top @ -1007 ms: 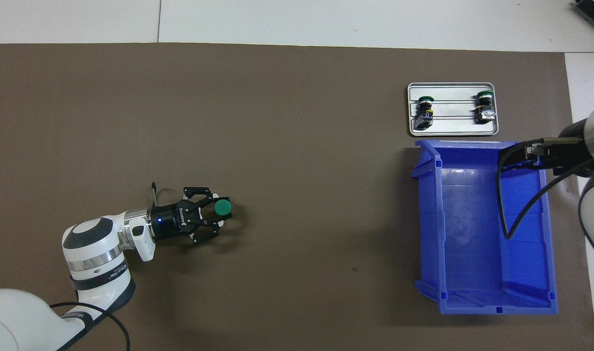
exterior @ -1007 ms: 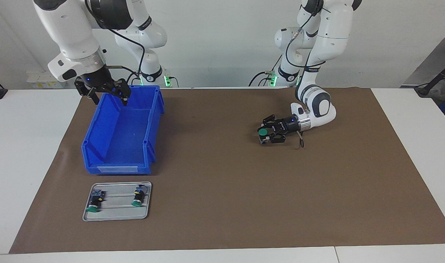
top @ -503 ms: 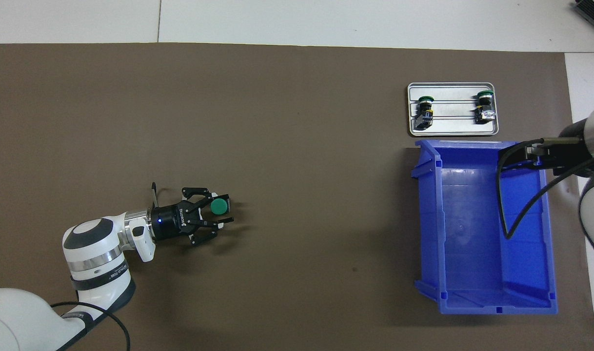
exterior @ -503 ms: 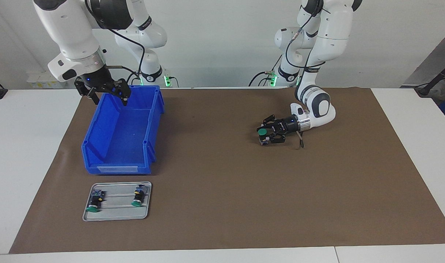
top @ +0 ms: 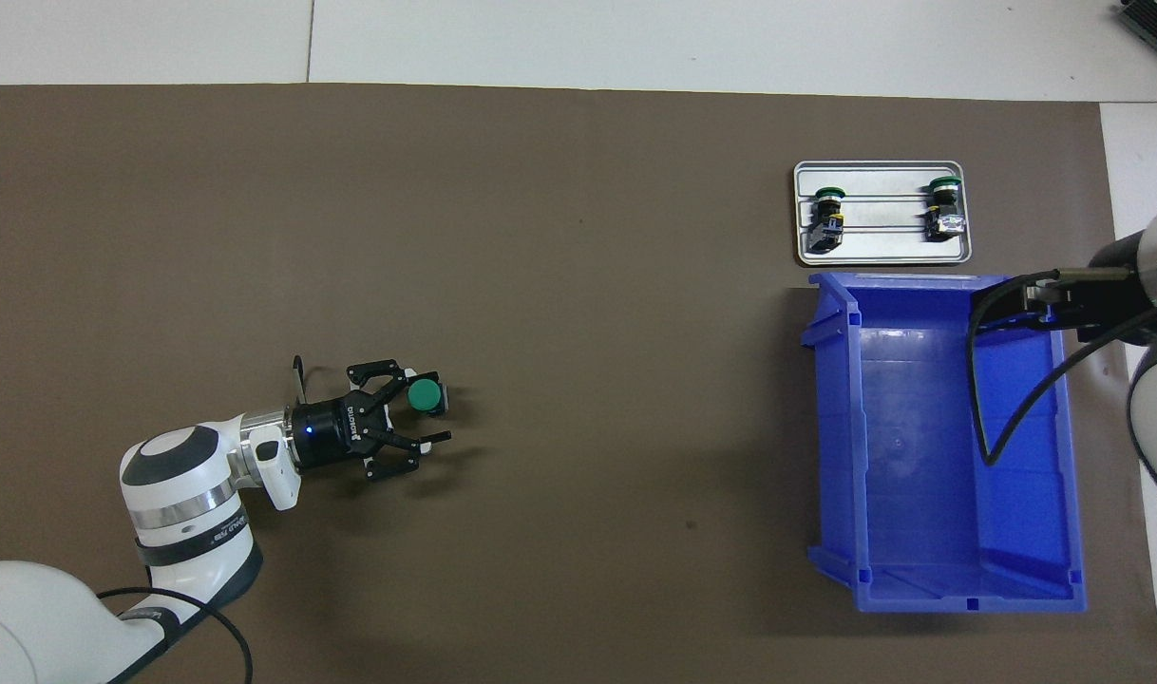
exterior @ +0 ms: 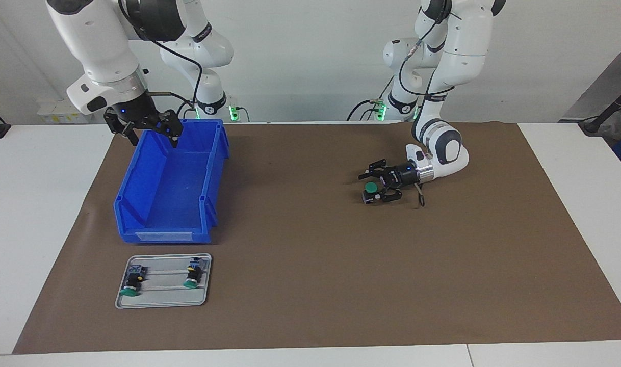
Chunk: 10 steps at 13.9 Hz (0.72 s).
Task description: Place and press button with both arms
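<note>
We see the button (exterior: 371, 190) standing on the brown mat (exterior: 310, 285), left gripper (exterior: 373, 186) spread around it, seemingly released, right gripper (exterior: 150, 133) fingers apart over the blue bin's (exterior: 162, 224) corner.

A plain brown mat (exterior: 310, 265) covers the white bench (exterior: 40, 214). The bin (exterior: 170, 183) is bright blue, the tray (exterior: 162, 298) pale silver-grey. The button (exterior: 371, 189) has a green cap on a black body. Both arms are glossy white with dark grey joints; each tool is black.
</note>
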Each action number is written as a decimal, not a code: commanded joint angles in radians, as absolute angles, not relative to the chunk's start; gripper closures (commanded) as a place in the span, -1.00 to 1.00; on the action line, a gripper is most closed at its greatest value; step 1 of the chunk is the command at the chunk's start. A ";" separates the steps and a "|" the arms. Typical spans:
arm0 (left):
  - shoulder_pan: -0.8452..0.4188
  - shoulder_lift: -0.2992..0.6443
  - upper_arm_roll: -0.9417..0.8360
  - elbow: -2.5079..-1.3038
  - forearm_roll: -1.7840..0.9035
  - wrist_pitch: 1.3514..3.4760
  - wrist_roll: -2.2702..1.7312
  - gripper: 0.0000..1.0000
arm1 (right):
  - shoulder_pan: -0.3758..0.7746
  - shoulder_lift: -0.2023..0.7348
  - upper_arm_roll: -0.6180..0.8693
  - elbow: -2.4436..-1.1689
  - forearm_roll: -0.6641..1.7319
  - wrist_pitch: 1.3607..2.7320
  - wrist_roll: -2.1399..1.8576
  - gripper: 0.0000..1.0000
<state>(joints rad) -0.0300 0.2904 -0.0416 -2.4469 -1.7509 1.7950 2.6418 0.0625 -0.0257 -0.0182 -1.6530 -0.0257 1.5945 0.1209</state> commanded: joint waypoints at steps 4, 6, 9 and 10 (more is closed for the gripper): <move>-0.012 0.290 -0.048 -2.474 -1.772 1.819 2.671 -0.99 | 0.063 -0.023 -0.018 -1.647 -0.012 1.585 0.132 -1.00; -0.012 0.287 -0.048 -2.491 -1.770 1.821 2.672 -0.99 | 0.063 -0.023 -0.018 -1.647 -0.012 1.585 0.132 -1.00; 0.017 0.285 -0.048 -2.494 -1.758 1.806 2.672 -0.98 | 0.063 -0.023 -0.018 -1.647 -0.012 1.585 0.132 -1.00; 0.037 0.284 -0.046 -2.493 -1.744 1.804 2.672 -0.96 | 0.063 -0.023 -0.018 -1.647 -0.012 1.585 0.132 -1.00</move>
